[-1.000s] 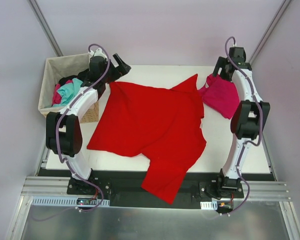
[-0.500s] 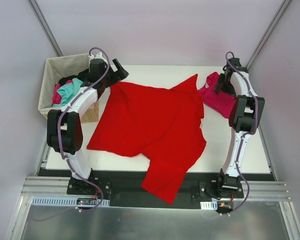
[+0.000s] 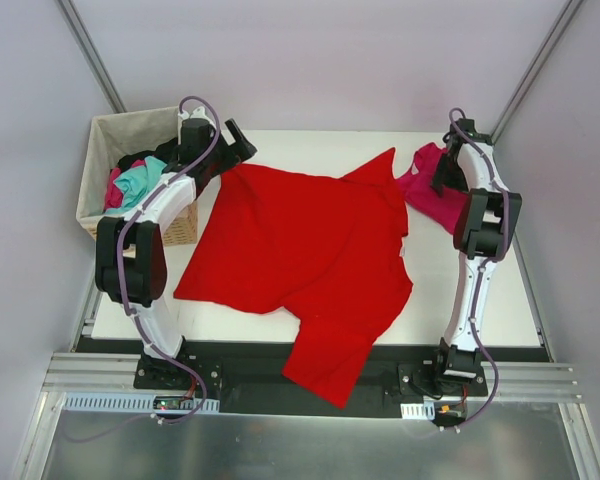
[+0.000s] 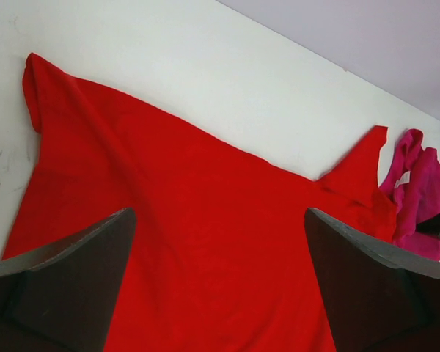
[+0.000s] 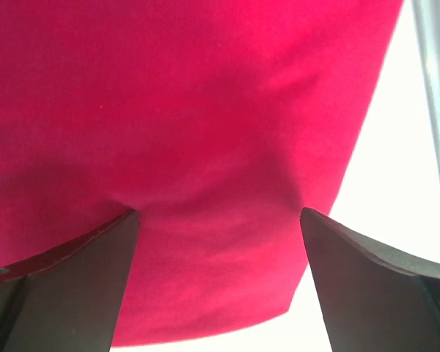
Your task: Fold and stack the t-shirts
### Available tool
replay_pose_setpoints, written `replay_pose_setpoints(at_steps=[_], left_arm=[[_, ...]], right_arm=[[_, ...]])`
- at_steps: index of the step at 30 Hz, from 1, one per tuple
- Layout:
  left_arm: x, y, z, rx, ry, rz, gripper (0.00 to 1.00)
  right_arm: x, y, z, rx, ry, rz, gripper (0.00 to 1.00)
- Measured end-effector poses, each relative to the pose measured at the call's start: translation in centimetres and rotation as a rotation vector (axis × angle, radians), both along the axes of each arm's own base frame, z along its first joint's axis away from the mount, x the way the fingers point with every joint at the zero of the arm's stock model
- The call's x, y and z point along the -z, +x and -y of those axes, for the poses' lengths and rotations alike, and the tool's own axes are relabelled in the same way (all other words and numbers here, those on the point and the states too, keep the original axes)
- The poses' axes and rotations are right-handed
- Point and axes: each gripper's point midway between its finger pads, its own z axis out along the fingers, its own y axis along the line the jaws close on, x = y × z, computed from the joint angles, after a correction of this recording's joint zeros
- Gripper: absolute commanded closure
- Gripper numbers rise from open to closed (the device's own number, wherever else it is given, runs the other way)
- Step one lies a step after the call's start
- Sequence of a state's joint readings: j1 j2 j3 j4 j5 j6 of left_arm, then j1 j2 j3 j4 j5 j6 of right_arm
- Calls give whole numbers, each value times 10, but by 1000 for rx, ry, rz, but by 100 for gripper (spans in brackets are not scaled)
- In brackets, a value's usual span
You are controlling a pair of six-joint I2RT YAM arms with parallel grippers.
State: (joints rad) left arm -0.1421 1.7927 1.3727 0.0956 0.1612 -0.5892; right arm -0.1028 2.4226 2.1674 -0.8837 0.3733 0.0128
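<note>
The bright red t-shirt (image 3: 300,250) lies spread and rumpled over the middle of the white table (image 3: 320,145), with one part hanging over the near edge. In the left wrist view this red t-shirt (image 4: 191,220) fills the space below my left gripper (image 4: 218,213), which hovers open above its far left corner, as the top view shows for the left gripper (image 3: 238,140). The magenta-pink t-shirt (image 3: 425,190) lies bunched at the far right. My right gripper (image 3: 444,176) points down onto it, and up close the right gripper (image 5: 218,213) is open, its tips against the pink cloth (image 5: 205,110).
A woven basket (image 3: 102,140) with teal and pink clothes (image 3: 138,180) stands off the table's far left corner, beside the left arm. Grey walls and slanted frame poles close in the back. A metal rail runs along the near edge.
My right arm has folded in and brought its gripper down onto the magenta-pink t-shirt. The left arm has barely shifted. Both shirts lie as before.
</note>
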Motion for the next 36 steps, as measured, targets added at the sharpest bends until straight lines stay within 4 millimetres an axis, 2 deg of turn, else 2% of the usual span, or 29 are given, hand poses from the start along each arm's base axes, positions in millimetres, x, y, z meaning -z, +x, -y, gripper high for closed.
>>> replay_pose_setpoints(at_steps=[4,16,22,24,27,29,32,34,36], left_arm=[[-3,3,-2,-9,7,3,1],[-1,14,-4,-16,15,-6,1],[-11,20,-7,-19,15,16,1],[-12,20,-7,-19,14,18,1],[-12,20,-6,-17,9,15,1],[-12,19,-5,-14,4,14,1],[-12,15,-4,-7,-3,10,1],[-13,10,-3,-1,-6,7,1],[-16,5,-4,0,-7,8,1]], right_arm=[[-6,14,11,-6,-45,21,4],[-7,31,42,5,-79,47,4],[-12,44,50,6,-90,111,4],[-17,41,48,-6,-85,118,4],[-42,33,39,-26,-69,145,4],[-72,26,28,-44,-67,178,4],[-130,15,0,-89,-96,252,4],[-154,2,-21,-121,-115,283,4],[-162,-14,-40,-158,-118,274,4]])
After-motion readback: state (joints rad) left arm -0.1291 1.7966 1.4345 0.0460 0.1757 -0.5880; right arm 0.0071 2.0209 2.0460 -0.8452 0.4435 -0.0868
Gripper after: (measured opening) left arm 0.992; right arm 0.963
